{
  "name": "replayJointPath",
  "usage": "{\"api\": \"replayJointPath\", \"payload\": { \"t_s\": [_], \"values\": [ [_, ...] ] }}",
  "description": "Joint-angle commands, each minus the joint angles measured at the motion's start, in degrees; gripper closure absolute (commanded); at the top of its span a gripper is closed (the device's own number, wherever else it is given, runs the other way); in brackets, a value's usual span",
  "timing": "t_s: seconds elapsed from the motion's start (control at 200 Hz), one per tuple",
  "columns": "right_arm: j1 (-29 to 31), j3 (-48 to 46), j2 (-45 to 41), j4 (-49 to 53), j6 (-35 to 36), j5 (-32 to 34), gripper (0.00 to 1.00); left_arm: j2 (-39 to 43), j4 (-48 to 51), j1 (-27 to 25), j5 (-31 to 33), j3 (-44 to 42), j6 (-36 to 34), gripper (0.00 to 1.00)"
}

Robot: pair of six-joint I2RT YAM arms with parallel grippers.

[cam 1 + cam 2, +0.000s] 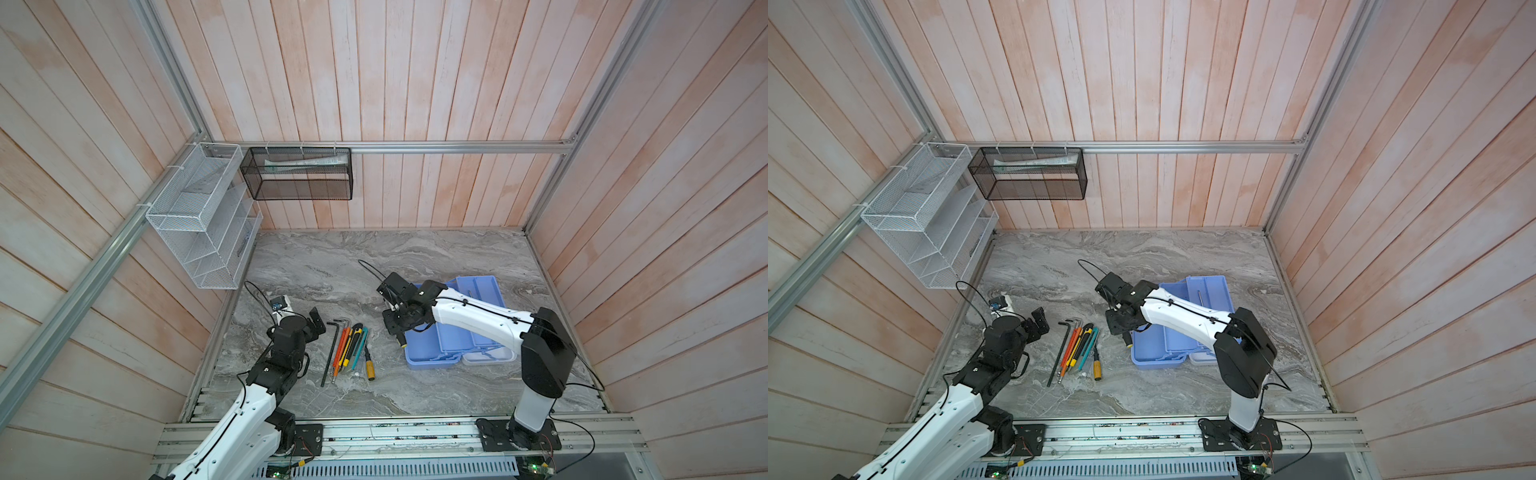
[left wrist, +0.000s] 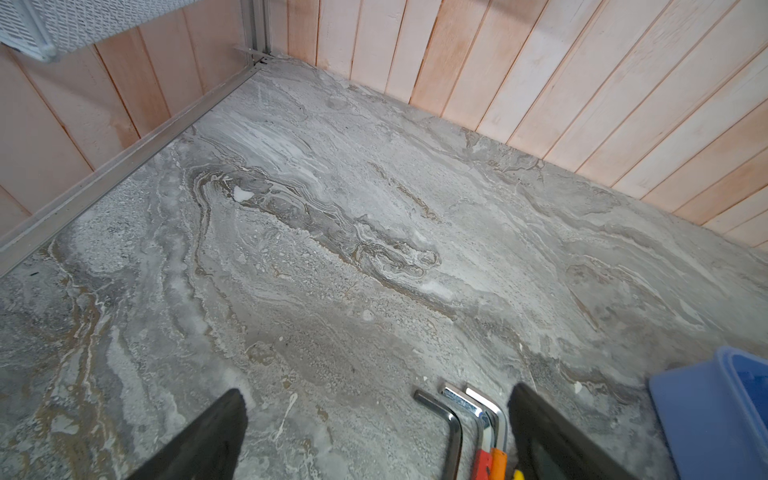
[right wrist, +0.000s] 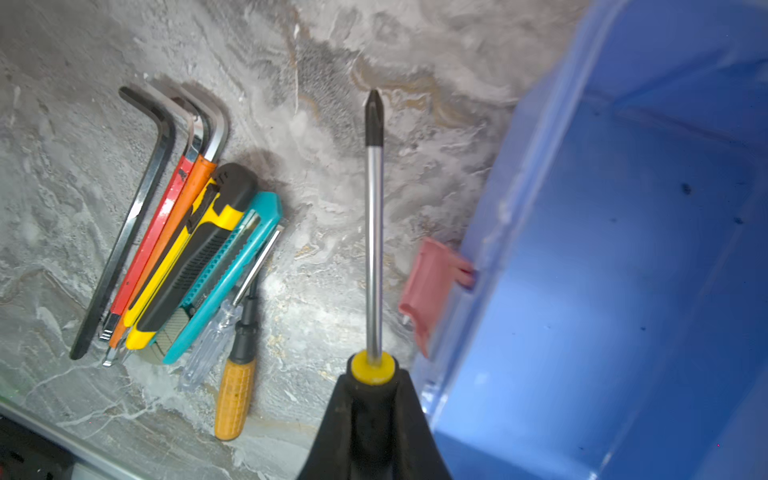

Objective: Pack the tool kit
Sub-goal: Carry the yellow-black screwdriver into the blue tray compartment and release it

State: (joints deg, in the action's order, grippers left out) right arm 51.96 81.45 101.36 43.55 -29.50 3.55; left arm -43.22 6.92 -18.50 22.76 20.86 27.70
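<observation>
Gripping a screwdriver, right gripper flanks tool kit.

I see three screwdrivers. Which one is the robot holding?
The black-tipped Phillips screwdriver with the yellow collar, shut in the right gripper; the orange-handled screwdriver and clear-handled screwdriver lie on the table.

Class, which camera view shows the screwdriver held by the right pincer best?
The right wrist view: the screwdriver shows its whole shaft and cross tip, with its handle clamped in the right pincer. In both top views only its end pokes out below the pincer. The left wrist view misses it.
</observation>
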Motion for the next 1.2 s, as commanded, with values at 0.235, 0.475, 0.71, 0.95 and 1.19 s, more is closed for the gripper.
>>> {"api": "replayJointPath", "payload": {
  "t_s": [0.235,0.475,0.71,0.95,1.19],
  "values": [
    [-10.7,-2.4,-12.8,6.4,6.3,4.4,1.0,-1.2,0.1,0.5,-0.6,0.4,0.3,0.0],
    [-19.0,-7.3,-19.6,8.0,9.6,9.4,1.0,-1.7,0.1,0.4,-0.7,0.6,0.2,0.0],
    [-24.7,-10.7,-23.0,8.2,13.0,10.9,1.0,-2.1,0.0,0.6,-1.1,0.7,0.1,0.0],
    [-27.8,-14.5,-24.1,6.2,14.0,8.3,1.0,-2.4,-0.2,0.6,-1.3,0.8,-0.1,0.0],
    [-27.9,-15.8,-22.7,6.0,14.0,4.2,1.0,-2.9,-0.2,0.6,-1.4,1.0,-0.2,0.0]
  ]
}}
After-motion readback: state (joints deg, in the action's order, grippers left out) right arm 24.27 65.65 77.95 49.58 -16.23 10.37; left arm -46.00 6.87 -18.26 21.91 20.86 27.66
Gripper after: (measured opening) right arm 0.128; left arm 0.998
